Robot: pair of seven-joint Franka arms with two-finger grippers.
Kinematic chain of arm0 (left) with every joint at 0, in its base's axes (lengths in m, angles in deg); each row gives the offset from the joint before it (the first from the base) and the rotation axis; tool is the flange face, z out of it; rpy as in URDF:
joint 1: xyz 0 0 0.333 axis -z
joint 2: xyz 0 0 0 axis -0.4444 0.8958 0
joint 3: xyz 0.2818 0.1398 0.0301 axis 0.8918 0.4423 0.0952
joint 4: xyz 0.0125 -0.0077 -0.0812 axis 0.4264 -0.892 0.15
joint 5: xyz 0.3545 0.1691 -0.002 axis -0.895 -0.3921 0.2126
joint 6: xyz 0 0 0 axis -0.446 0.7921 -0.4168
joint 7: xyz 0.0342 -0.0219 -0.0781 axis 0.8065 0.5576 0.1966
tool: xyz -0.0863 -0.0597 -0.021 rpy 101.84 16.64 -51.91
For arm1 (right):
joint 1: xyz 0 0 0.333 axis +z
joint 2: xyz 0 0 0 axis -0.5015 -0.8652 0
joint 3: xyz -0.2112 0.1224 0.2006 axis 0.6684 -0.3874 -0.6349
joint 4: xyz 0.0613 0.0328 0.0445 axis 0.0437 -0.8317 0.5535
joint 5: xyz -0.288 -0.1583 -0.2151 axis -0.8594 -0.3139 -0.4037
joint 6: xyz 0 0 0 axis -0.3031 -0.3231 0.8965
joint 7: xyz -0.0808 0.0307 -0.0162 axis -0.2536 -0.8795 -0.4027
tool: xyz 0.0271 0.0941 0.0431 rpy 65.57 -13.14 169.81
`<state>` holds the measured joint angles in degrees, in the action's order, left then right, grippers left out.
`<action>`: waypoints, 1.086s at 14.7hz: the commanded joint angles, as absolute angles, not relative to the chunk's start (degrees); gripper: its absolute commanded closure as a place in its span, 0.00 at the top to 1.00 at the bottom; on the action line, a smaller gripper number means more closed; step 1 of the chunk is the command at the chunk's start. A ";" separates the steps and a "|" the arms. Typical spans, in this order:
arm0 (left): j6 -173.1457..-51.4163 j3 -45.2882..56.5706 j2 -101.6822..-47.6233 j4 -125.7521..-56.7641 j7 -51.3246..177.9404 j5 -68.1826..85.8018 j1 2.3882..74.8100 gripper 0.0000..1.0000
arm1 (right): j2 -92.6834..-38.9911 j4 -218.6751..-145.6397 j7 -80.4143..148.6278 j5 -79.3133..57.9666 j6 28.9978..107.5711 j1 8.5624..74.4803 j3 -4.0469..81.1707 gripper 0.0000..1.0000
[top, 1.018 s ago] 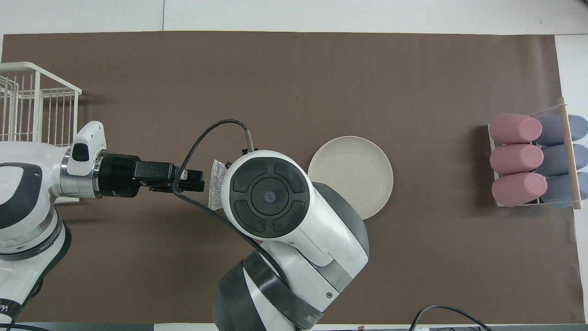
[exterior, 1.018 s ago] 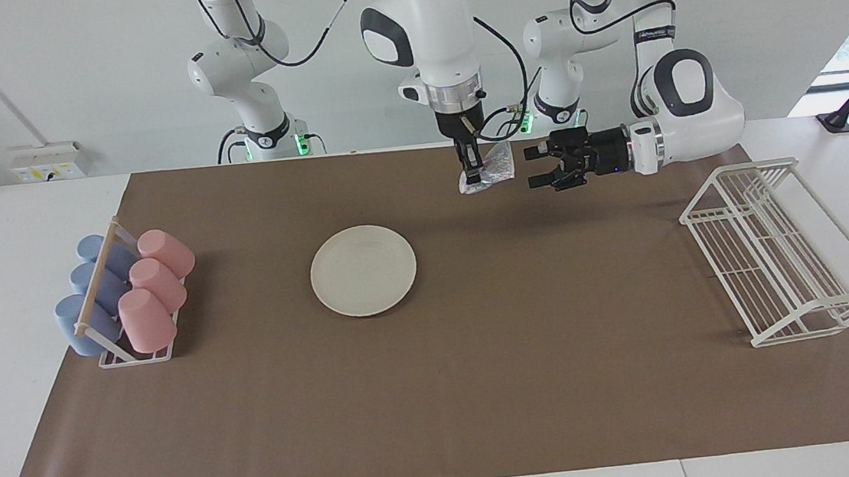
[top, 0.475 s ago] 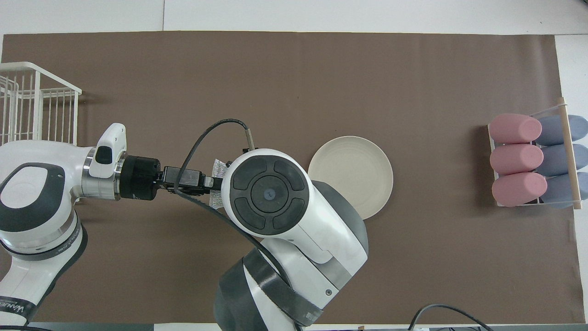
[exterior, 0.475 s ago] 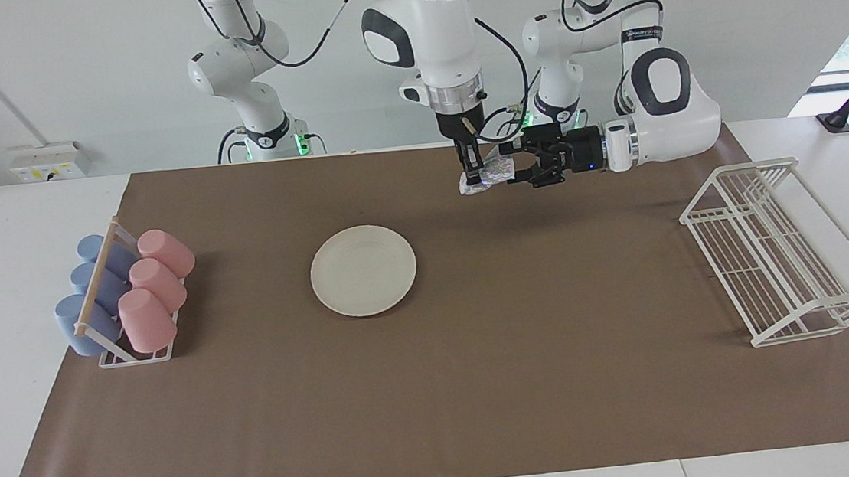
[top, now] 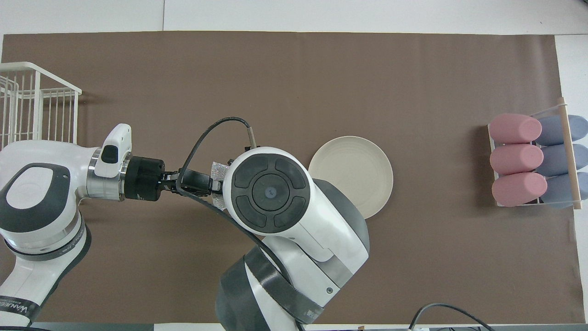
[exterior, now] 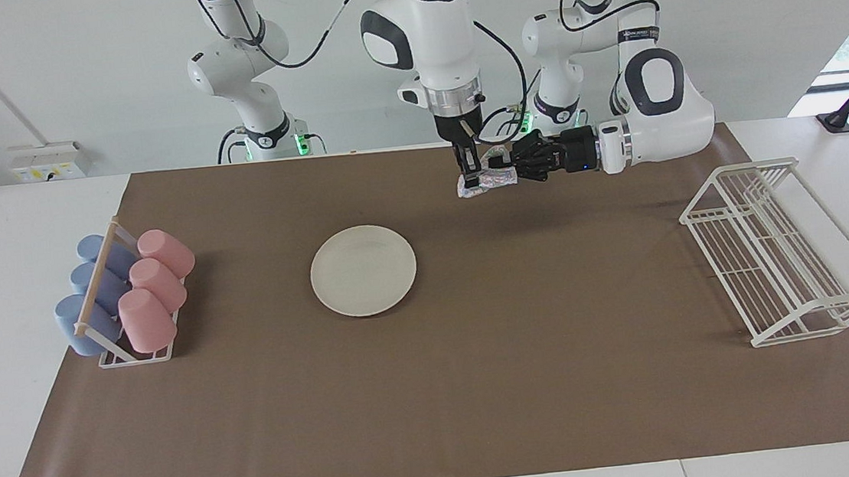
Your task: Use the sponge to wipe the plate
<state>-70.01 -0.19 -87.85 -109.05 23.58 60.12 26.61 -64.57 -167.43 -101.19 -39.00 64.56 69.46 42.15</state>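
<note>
- The sponge [exterior: 487, 179] is held up in the air over the brown mat [exterior: 484, 387], nearer to the robots than the plate and toward the left arm's end of the table.
- The sponge is clamped from above by the right gripper [exterior: 472, 182], which points straight down.
- The same sponge is gripped from the side by the left gripper [exterior: 512, 171], reaching in level, its fingers closed on the pad.
- The plate [exterior: 363, 270] is seen lying flat on the mat, apart from both grippers.
- Pink cups [exterior: 154, 287] and blue cups [exterior: 95, 294] are stored in a rack [exterior: 135, 356] at the right arm's end.
- A white wire dish rack [exterior: 775, 250] is set at the left arm's end.
</note>
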 commanded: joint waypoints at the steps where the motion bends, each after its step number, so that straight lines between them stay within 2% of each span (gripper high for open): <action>1: -71.19 0.23 -89.37 -110.20 24.66 61.02 27.00 0.00 | -64.91 -166.82 -100.55 -40.30 63.80 68.68 41.81 0.33; 2: -71.19 0.23 -89.37 -110.20 24.66 61.02 26.91 0.00 | -64.74 -167.17 -99.93 -40.21 63.98 68.33 41.89 0.99; 6: -71.46 0.41 -89.28 -110.03 25.45 60.32 26.82 0.00 | -62.98 -167.96 -95.57 -40.38 63.54 66.84 41.98 1.00; 8: -74.77 0.41 -89.37 -109.42 27.55 57.88 27.43 0.00 | -59.75 -170.76 -85.65 -40.38 62.49 64.56 41.98 1.00; 12: -85.40 -0.47 -89.20 -105.82 40.44 40.06 32.25 0.00 | -51.92 -174.03 -62.71 -40.30 57.85 56.48 41.98 1.00; 16: -89.74 -0.56 -87.80 -101.25 63.37 16.08 39.73 0.00 | -49.53 -174.12 -44.78 -40.30 45.74 52.16 42.07 1.00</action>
